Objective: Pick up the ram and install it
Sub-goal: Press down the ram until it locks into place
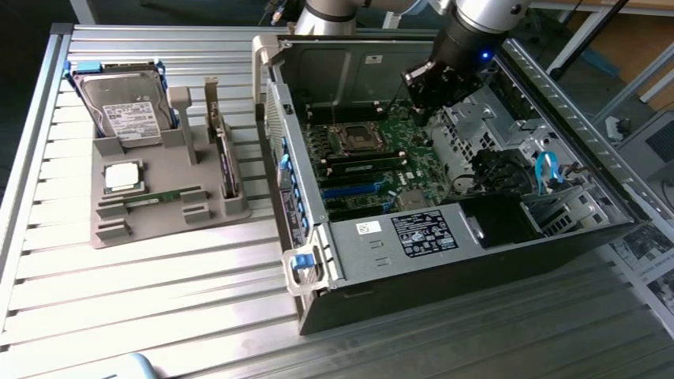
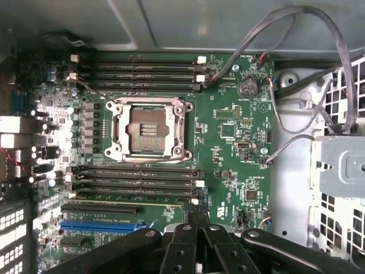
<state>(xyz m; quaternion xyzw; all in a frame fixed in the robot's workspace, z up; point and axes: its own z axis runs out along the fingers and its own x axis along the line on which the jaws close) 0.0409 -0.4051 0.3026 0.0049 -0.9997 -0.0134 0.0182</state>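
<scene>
One arm over the open PC case [image 1: 443, 260], gripper [image 1: 427, 99] hanging above the motherboard [image 1: 384, 158] near the back of the case. In the wrist view the gripper [image 2: 197, 251] has its fingers [image 2: 181, 245] pressed together, and nothing is pinched between them.

On the worktop [image 1: 158, 316], at the exterior view's left, sits one grey holder [image 1: 158, 205]. It carries one hard drive [image 1: 121, 106] standing at the back, one square processor [image 1: 121, 175] lying flat, and one ram [image 1: 158, 197] lying in its slot at the front. A card [image 1: 219, 142] stands upright on edge along the holder's right side.

The wrist view counts the board: one empty CPU socket [image 2: 149, 128], with two banks of slots, one far bank [image 2: 137, 71] and one near bank [image 2: 134, 181], close to the gripper. One ram [image 1: 364, 160] already lies in the slots beside the socket in the exterior view.
</scene>
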